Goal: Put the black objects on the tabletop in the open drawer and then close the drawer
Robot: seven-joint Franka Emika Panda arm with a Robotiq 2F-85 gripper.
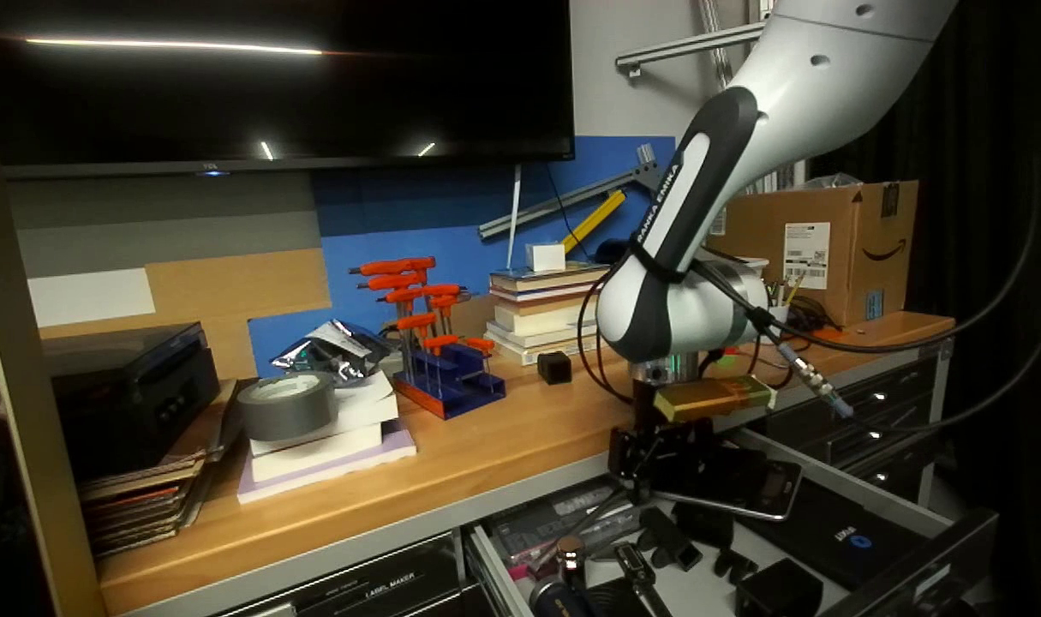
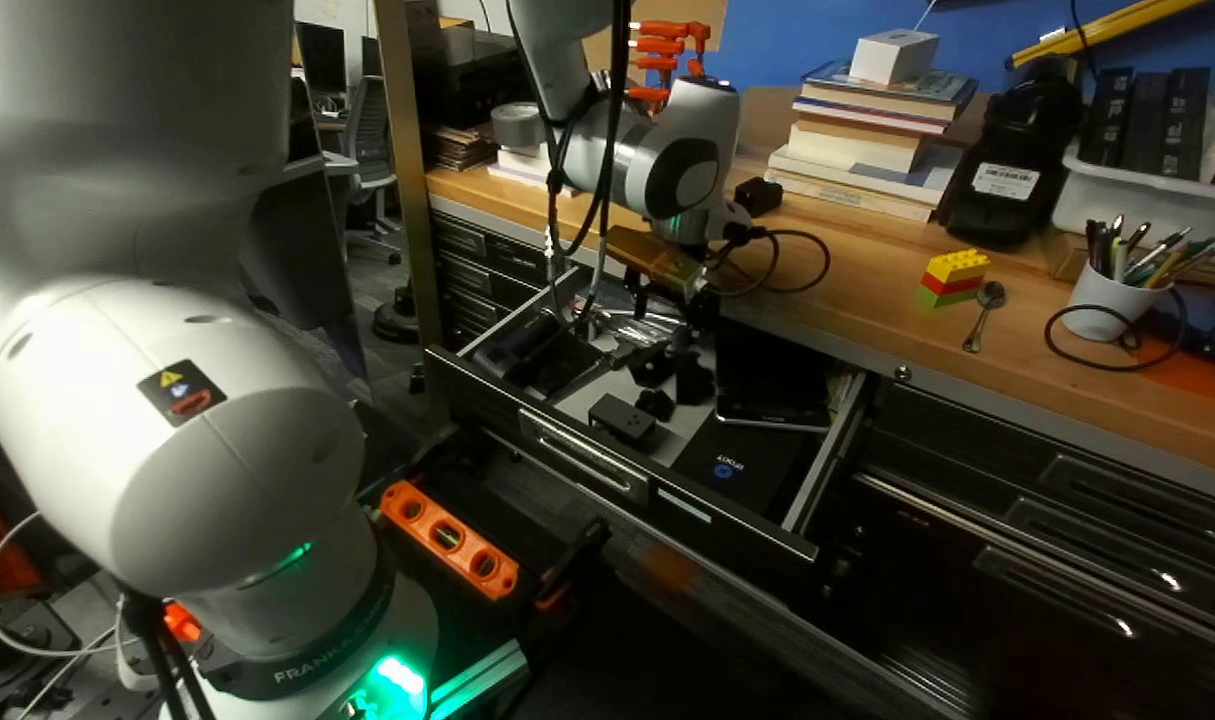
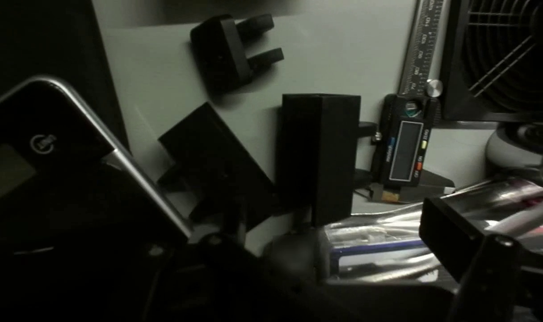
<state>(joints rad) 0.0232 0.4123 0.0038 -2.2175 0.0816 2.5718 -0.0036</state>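
Wrist view: black gripper (image 3: pixel 360 246) gapes above pronged black blocks (image 3: pixel 320 156); only exterior views show matte-black cuboid (image 1: pixel 554 368) on light-brown wooden worktop (image 1: pixel 529 416).

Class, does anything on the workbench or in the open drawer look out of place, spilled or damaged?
The metal spoon seems out of place: tableware lying beside toy bricks on the workbench tabletop. In the drawer, two black blocks lie askew to each other, looking jumbled. I see nothing spilled or damaged.

Open black-fronted drawer (image 2: pixel 607 470): one. Pronged matte-black plastic blocks (image 3: pixel 318 156) in it: three. Small black cube (image 1: pixel 554 368) on light-brown wooden tabletop (image 1: pixel 494 446): one. Silver metal spoon (image 2: pixel 981 317): one. Red-orange-handled hex keys (image 1: pixel 417 322): perhaps eight, overlapping.
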